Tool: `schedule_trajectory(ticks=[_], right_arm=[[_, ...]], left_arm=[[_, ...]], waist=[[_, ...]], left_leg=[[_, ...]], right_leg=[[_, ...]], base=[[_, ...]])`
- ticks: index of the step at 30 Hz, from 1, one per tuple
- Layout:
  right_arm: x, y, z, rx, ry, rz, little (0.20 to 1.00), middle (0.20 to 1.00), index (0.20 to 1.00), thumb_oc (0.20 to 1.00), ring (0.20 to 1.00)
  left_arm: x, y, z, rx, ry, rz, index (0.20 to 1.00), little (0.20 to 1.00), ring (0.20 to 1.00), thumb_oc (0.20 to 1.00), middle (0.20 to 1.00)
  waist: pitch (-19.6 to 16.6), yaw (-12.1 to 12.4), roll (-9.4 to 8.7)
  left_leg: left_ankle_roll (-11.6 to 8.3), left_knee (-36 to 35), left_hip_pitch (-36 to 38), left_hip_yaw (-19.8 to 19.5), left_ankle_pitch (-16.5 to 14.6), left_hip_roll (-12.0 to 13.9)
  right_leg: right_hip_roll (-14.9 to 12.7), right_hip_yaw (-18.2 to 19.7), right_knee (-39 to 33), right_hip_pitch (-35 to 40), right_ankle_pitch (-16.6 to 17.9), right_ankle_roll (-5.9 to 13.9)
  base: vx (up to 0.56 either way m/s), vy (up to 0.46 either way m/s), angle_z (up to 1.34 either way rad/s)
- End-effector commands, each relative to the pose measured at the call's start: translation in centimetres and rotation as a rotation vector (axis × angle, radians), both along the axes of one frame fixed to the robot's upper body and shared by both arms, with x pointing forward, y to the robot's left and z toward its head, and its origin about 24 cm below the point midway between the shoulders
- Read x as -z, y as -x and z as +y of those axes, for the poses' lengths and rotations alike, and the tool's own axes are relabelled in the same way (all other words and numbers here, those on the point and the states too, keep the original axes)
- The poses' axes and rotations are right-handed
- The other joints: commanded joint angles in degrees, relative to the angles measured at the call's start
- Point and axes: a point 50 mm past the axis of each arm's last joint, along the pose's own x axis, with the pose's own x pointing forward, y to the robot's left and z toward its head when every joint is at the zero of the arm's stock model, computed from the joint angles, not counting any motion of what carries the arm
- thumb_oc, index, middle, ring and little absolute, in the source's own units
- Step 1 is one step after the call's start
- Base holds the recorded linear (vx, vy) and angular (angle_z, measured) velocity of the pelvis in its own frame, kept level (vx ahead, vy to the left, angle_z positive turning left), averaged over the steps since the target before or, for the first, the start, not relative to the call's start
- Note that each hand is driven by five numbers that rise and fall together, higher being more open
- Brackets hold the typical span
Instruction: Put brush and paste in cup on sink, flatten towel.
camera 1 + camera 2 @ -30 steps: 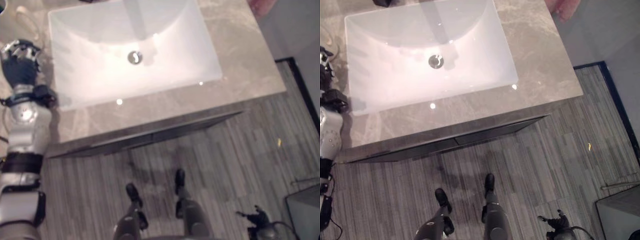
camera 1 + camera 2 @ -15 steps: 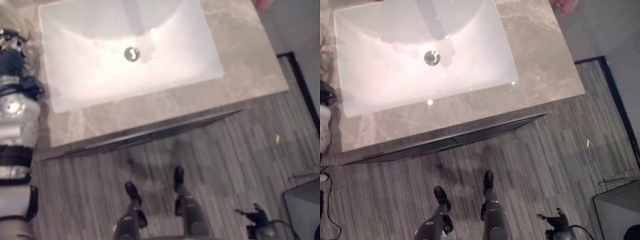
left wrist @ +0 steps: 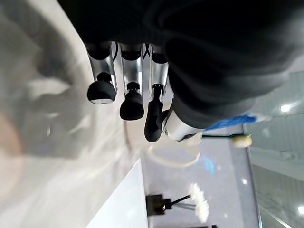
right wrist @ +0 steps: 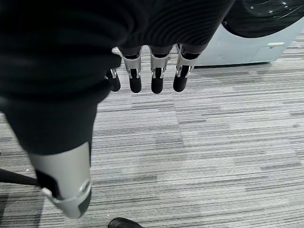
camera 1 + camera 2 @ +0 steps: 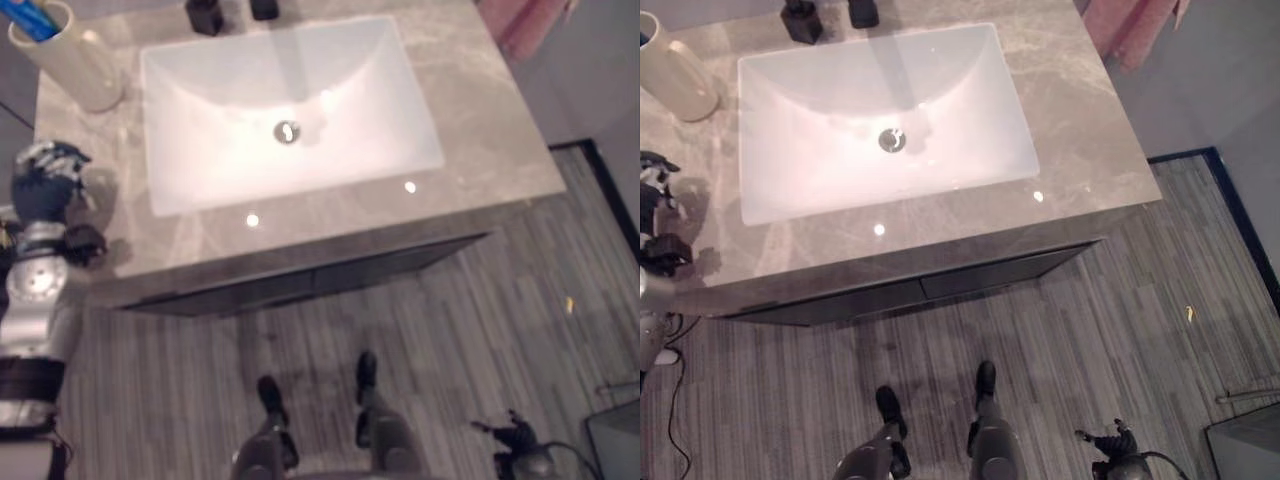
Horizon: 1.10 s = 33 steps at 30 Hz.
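One cup (image 5: 70, 58) with blue items now shows left of the sink (image 5: 285, 110) as the camera shifts; left hand (image 5: 45, 175) fingers relaxed and empty, towel (image 5: 1137, 28) unflattened.

A grey marbled countertop (image 5: 470, 130) filled the upper part of the frame, with a white rectangular sink (image 5: 290, 110) set into its middle. At the upper left corner stood a cream cup (image 5: 70, 65) holding something blue. Two small dark objects (image 5: 205, 15) sat along the top edge behind the sink. Pink cloth (image 5: 1135, 25) lay at the upper right corner. Grey striped floor (image 5: 450, 350) lay below.
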Motion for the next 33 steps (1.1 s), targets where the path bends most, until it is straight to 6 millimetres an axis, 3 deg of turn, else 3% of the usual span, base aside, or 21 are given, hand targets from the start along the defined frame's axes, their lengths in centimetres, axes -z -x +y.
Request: schedule_trajectory(ticks=[1,7,22,33], right_arm=[[-0.6,0.9,-1.6,0.019,0.053,0.024,1.0,1.0,1.0,1.0,1.0],[-0.5,1.6,-2.1,0.041,0.057,0.046,1.0,1.0,1.0,1.0,1.0],[-0.6,1.0,-1.9,0.048,0.043,0.017,1.0,1.0,1.0,1.0,1.0],[-0.6,0.7,-1.8,0.035,0.034,0.01,1.0,1.0,1.0,1.0,1.0]], left_arm=[[-4.8,0.1,1.4,-0.068,-0.022,-0.173,0.2,0.2,0.2,0.2,0.2],[-6.4,-0.8,2.3,-0.121,-0.029,-0.168,0.2,0.2,0.2,0.2,0.2],[-7.8,-1.7,3.9,-0.202,-0.004,-0.153,0.2,0.2,0.2,0.2,0.2],[-9.9,-2.1,3.8,-0.218,-0.029,-0.177,0.2,0.2,0.2,0.2,0.2]], waist=[[-0.9,-0.4,0.3],[-0.2,-1.4,0.14],[0.0,-2.7,-1.19],[0.0,-3.0,-1.36]], left_leg=[[0.1,0.7,1.2,-4.2,-3.8,0.4],[0.04,0.7,0.1,-4.0,-3.4,0.4],[-0.19,0.7,-3.9,-4.2,-2.5,0.7],[-0.34,0.7,-6.1,-5.2,-2.3,0.5]], right_leg=[[-0.8,-1.6,0.2,1.6,-2.0,4.37],[-0.8,-1.4,0.2,0.4,-1.5,4.51],[-0.5,-0.2,0.2,-3.5,-0.5,4.78],[-0.5,-0.6,0.2,-5.1,-0.2,4.96]], base=[[-0.03,0.005,-0.01],[-0.01,0.001,0.0],[0.01,0.0,-0.02],[0.02,0.006,0.02]])
